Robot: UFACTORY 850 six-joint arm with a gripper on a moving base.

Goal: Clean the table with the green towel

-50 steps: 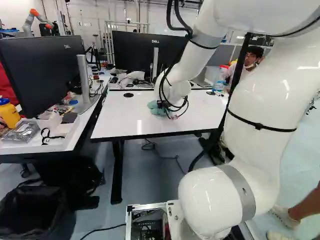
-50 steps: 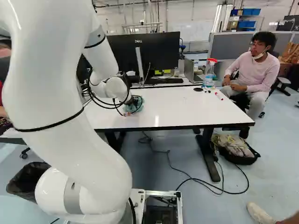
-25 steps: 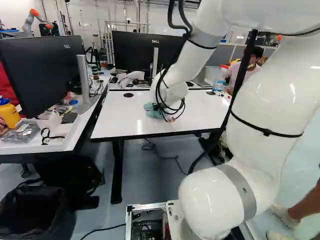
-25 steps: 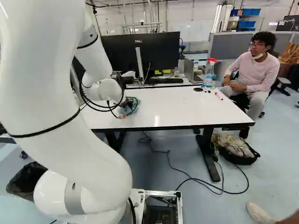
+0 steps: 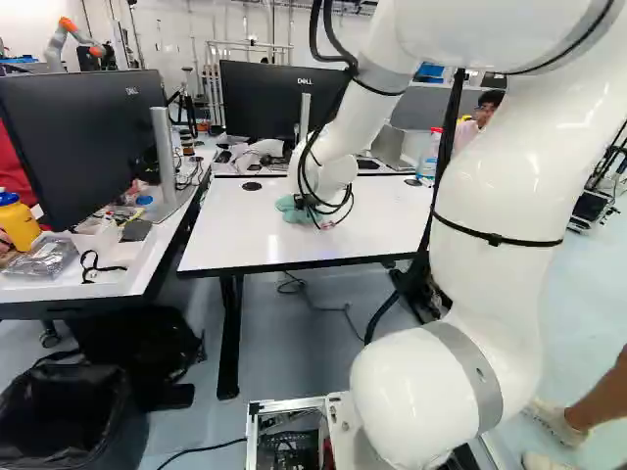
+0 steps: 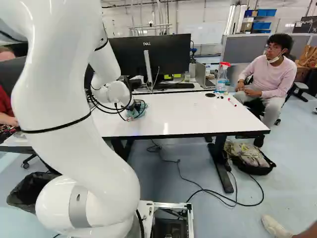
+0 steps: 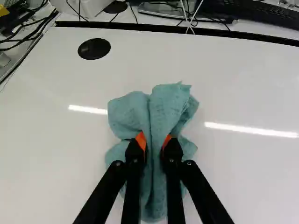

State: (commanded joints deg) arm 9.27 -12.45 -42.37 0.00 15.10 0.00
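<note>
My gripper [image 6: 138,106] is low over the white table [image 6: 188,116], toward its left part in the right base view. In the wrist view the gripper [image 7: 154,142] is shut on the bunched green towel [image 7: 166,105], whose folds are pinched between the two orange pads and spread out ahead and to both sides. The towel [image 5: 292,210] rests on the tabletop, partly hidden by the wrist and its cables in the left base view.
A monitor [image 6: 151,54], laptop [image 6: 202,74] and spray bottle [image 6: 222,78] stand behind the table. Markers [image 6: 232,101] lie at its right. A side desk with a monitor [image 5: 83,147] is left. Another robot [image 5: 71,39] stands far back.
The arm, with the towel in its gripper, has shifted a little to the left across the tabletop in the left base view. The grip stays shut and the base has not moved.
</note>
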